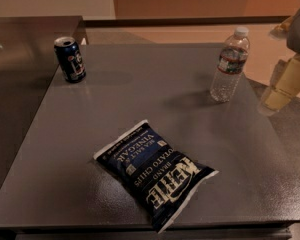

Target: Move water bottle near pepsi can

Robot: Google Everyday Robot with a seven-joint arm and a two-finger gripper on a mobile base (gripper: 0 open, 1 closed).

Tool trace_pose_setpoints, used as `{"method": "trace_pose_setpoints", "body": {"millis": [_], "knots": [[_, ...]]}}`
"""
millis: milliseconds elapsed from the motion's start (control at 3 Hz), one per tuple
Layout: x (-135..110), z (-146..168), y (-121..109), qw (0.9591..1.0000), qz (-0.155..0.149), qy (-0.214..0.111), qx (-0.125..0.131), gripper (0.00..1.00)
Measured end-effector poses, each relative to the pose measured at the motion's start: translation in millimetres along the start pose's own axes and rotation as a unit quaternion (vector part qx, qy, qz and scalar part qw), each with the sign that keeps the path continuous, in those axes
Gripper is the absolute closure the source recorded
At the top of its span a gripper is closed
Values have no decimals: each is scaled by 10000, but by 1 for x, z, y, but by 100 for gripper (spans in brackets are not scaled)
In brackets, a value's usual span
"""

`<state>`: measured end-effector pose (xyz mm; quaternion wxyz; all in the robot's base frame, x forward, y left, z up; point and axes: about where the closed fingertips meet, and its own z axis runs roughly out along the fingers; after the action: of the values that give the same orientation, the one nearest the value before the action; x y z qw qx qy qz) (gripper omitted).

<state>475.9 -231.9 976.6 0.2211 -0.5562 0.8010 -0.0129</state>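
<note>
The water bottle [230,65] is clear with a white cap and a dark label band, and it stands upright at the far right of the grey table [155,109]. The pepsi can [70,59] is dark blue with a silver top, and it stands upright at the table's far left corner. My gripper [281,86] is pale yellow and hangs at the right edge of the view. It is just right of the bottle, apart from it, and holds nothing that I can see.
A large dark blue Kettle chip bag [154,171] lies flat at the front middle of the table. A second dark counter [20,49] adjoins on the left. The table's right edge runs under the gripper.
</note>
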Motion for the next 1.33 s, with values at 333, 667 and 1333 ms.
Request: {"method": "trace_pose_setpoints", "body": {"millis": [333, 667, 1333], "knots": [[1, 14, -20, 9991, 267, -335, 43, 0], [-2, 32, -35, 9968, 465, -656, 29, 0], [-14, 58, -66, 9862, 1048, -1276, -70, 0]]}}
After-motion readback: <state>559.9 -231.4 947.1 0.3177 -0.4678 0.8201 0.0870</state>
